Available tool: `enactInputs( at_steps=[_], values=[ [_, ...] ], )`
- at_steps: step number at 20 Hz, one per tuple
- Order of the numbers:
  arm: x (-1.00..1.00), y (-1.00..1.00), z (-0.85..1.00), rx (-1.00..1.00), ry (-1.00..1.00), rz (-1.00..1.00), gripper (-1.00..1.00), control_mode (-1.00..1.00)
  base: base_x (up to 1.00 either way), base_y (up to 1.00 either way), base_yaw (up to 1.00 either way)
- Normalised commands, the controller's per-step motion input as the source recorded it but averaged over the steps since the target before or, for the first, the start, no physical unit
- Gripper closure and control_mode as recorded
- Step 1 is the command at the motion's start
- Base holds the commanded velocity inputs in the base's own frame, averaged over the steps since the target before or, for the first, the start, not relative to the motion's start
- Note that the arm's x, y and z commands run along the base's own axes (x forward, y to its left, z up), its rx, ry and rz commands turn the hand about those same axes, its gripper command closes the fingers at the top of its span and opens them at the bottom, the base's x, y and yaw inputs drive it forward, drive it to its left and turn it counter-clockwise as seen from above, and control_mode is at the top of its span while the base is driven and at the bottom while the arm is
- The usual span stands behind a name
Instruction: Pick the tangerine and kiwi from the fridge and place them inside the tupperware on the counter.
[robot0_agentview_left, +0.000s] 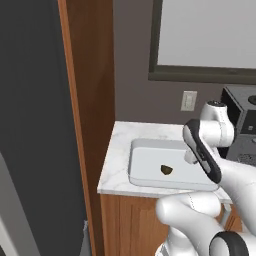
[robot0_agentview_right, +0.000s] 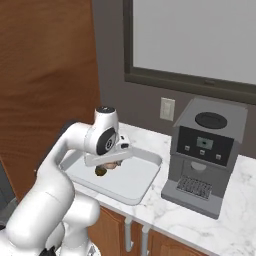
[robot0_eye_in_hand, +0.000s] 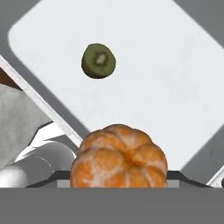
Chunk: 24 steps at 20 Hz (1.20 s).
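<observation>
In the hand view, my gripper (robot0_eye_in_hand: 119, 176) is shut on the tangerine (robot0_eye_in_hand: 119, 157), an orange segmented ball hanging over the white tupperware (robot0_eye_in_hand: 166, 78). The kiwi (robot0_eye_in_hand: 99, 60) lies on the tupperware floor, cut face up. From the right base view, the gripper (robot0_agentview_right: 113, 163) hovers low over the tupperware (robot0_agentview_right: 137, 182) with the tangerine (robot0_agentview_right: 115, 165) peeking out under the hand and the kiwi (robot0_agentview_right: 101, 171) just beside it. The left base view shows the kiwi (robot0_agentview_left: 166, 170) in the tupperware (robot0_agentview_left: 145, 172) on the marble counter (robot0_agentview_left: 119, 150). The fridge (robot0_agentview_left: 30, 125) stands grey at the left.
A grey coffee machine (robot0_agentview_right: 204, 150) stands on the counter right of the tupperware. A tall wooden panel (robot0_agentview_left: 92, 100) rises between fridge and counter. A wall switch (robot0_agentview_left: 188, 100) and a window frame (robot0_agentview_left: 200, 75) are behind the counter.
</observation>
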Motion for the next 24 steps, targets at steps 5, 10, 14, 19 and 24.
enactInputs(
  at_steps=[5,10,14,19,24],
  values=[
    [0.45,-0.02,-0.47,0.0,0.04,0.1,1.0,-1.0,0.0,0.0,0.0],
    [0.38,-0.04,-0.5,0.0,0.01,0.11,1.0,-1.0,0.0,0.0,0.0],
    [0.32,-0.05,-0.49,0.0,0.0,0.11,1.0,-1.0,0.0,0.0,0.0],
    [0.29,-0.06,-0.48,0.0,0.0,0.08,1.0,-1.0,0.0,0.0,0.0],
    [0.27,-0.09,-0.46,0.0,0.0,0.06,1.0,-1.0,0.0,0.0,0.0]
  ],
)
